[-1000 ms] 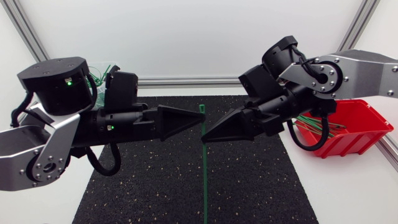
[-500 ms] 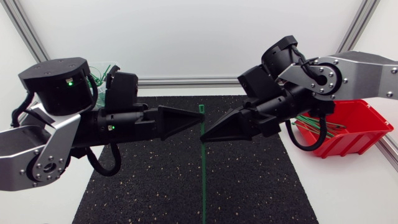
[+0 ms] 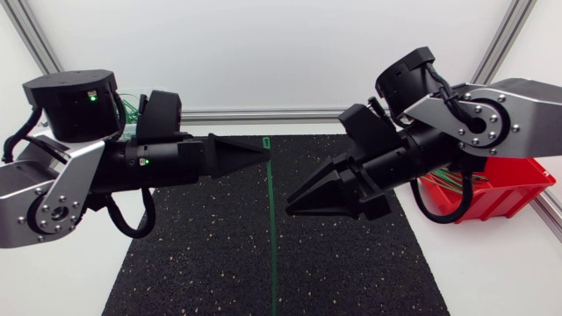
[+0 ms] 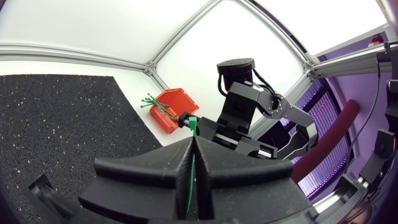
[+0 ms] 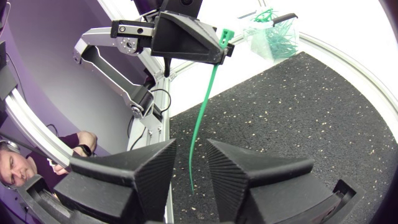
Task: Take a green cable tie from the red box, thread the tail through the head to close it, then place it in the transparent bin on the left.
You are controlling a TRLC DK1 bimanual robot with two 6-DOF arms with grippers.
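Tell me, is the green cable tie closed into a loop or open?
Open. The cable tie hangs straight from the left gripper, which is shut on it near one end; the other end hangs free, forming no loop.

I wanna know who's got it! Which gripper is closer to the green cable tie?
Left. The left gripper is shut on the green cable tie near its head; the right gripper is open beside it, not touching.

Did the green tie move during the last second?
Yes. Held in the left tool, the tie has shifted left, away from the red box and off the right tool.
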